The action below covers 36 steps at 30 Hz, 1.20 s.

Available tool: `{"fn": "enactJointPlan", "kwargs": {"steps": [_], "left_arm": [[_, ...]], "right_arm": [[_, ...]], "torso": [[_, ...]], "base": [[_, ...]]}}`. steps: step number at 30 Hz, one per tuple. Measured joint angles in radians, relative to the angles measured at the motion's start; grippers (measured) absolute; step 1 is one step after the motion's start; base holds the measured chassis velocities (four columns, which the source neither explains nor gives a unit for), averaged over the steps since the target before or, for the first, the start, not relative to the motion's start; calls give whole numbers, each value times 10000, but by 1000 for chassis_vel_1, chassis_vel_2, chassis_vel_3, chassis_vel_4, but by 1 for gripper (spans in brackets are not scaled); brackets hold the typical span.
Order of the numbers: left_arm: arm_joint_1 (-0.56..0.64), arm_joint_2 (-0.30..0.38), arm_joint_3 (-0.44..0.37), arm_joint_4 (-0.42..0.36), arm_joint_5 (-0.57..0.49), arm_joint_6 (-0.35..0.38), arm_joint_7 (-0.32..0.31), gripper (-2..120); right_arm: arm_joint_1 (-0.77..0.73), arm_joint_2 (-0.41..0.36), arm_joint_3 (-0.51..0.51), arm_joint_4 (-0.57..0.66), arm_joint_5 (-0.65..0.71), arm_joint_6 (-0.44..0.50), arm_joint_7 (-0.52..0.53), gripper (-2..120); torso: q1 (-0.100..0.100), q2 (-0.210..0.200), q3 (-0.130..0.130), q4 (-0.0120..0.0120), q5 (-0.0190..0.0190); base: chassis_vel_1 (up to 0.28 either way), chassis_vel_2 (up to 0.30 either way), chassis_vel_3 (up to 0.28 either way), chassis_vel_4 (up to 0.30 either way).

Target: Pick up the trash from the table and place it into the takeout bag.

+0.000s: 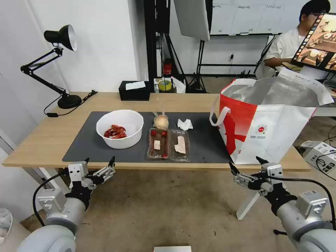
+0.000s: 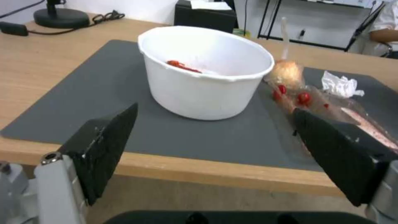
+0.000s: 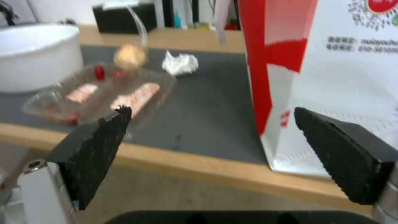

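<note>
Hovering in front of the table's (image 1: 42,140) near edge, my left gripper (image 1: 99,162) and right gripper (image 1: 245,165) both stood with fingers spread apart, holding nothing, open floor beneath them. On the grey mat (image 1: 87,140) lay the trash: a white bowl (image 1: 120,128) of red shells, a clear tray (image 1: 168,145) just beside it, a small bag (image 1: 161,121) and a crumpled tissue (image 1: 184,124) behind. The takeout bag (image 1: 266,122) stood open at the mat's right end, its base reaching the table's front edge.
</note>
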Motion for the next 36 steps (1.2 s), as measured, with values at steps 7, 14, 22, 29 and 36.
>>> {"fn": "enactJointPlan", "kwargs": {"steps": [7,14,22,29,36], "left_arm": [[-10,-109,227,151,315,-398,139,100],[23,-111,251,306,471,-833,150,100],[93,-112,330,553,1122,-1713,172,100],[250,-229,306,601,1230,-2062,199,100],[431,-340,146,602,1246,-2106,221,100]], "right_arm": [[116,3,-93,-324,157,407,-93,100],[236,133,-410,-634,279,885,-159,100],[435,81,-779,-819,535,1448,-284,100],[995,-223,-1572,-831,3757,1386,877,100],[2013,-453,-2463,-813,7161,1265,2506,100]], "torso": [[0,0,-1,-1,-4],[0,0,-1,-1,-4],[0,0,-1,-2,-5],[0,1,-1,-1,-5],[0,0,0,-1,-5]], "base": [[0,0,0,0],[0,0,0,0],[0,0,0,0],[0,0,0,0],[0,0,0,0]]}}
